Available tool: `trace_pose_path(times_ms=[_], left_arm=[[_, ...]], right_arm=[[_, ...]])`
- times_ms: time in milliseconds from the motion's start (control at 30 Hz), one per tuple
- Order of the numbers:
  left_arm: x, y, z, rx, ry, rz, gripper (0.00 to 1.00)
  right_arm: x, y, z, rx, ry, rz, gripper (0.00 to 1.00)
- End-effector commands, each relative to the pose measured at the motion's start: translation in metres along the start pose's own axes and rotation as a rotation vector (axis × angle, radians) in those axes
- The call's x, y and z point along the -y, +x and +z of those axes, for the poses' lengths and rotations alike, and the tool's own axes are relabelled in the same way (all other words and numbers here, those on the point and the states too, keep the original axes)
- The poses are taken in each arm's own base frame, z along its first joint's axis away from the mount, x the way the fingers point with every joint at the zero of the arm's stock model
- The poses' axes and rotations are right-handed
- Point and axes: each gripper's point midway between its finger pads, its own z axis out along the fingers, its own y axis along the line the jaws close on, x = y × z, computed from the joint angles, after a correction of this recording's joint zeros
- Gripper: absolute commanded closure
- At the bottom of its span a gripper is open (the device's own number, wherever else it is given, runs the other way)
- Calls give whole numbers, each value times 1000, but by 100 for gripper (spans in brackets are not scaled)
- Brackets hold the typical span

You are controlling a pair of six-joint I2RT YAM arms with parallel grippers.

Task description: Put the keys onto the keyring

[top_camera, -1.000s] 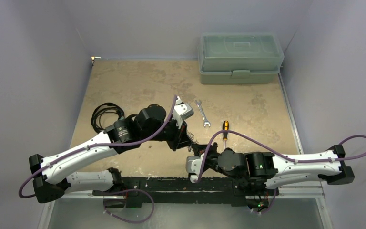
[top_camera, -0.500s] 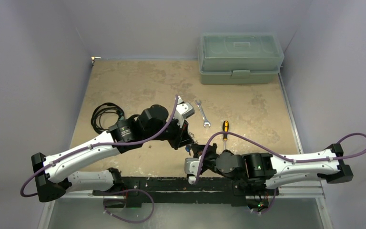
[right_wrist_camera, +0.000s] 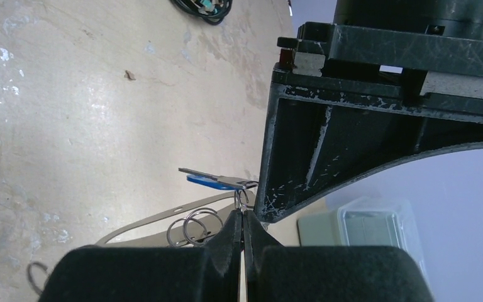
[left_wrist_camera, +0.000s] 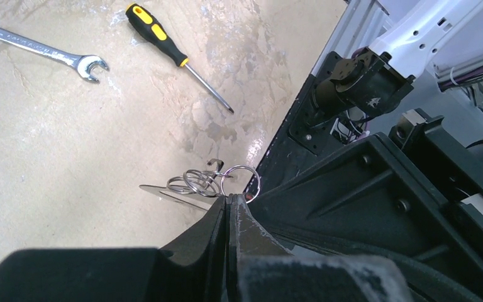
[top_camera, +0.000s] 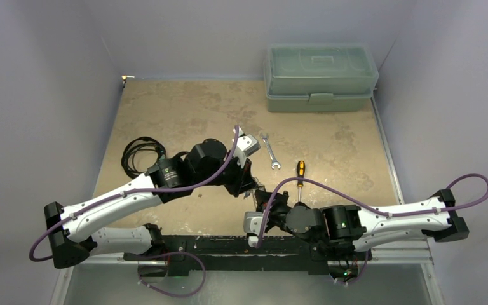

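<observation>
The right arm (top_camera: 406,216) sits a little lower and further left in the top view than a second ago, its wrist drawn toward the near edge of the table (top_camera: 184,108). The left arm (top_camera: 114,203) has nudged its elbow slightly right. Toolbox (top_camera: 321,76), cable (top_camera: 141,152), wrench (top_camera: 270,152) and screwdriver (top_camera: 300,173) lie where they lay. The left gripper (left_wrist_camera: 229,201) and right gripper (right_wrist_camera: 243,219) were shut then and are shut now, meeting tip to tip over the near middle of the table.

From above, the two wrists cover the keyring (right_wrist_camera: 139,225) and key (right_wrist_camera: 209,181) almost wholly; only the wrist views show them. In the left wrist view the left gripper's fingers press together and a ring (left_wrist_camera: 240,181) stands just off the tips, its lower edge at them. Pinched or merely touched, I cannot tell. The key is out of sight there. In the right wrist view the right gripper is closed on a thin loop (right_wrist_camera: 241,199) that runs up from the seam between its fingers to the blue head of the key. The left gripper's black body cuts off whatever lies right of the key.

The keyring hangs in the air just beside both grippers, its long axis across the right wrist view, partly behind the right fingers, with spare rings (right_wrist_camera: 192,229) on it. The key hangs above it, level and edge-on, blade toward the left of that view, roughly parallel to the keyring.
</observation>
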Motion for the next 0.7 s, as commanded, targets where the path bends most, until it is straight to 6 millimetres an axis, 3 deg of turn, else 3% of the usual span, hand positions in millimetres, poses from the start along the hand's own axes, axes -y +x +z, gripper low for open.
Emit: trace_pose_path(times_ms=[0,667], left_arm=[[-8,5,1,-5,-35,-11,100],[-3,-8,-16,38,-34,0,100]], right_arm=[[25,-13,-4,33,102,46,100],[20,-10,-5,25,100,36,100]])
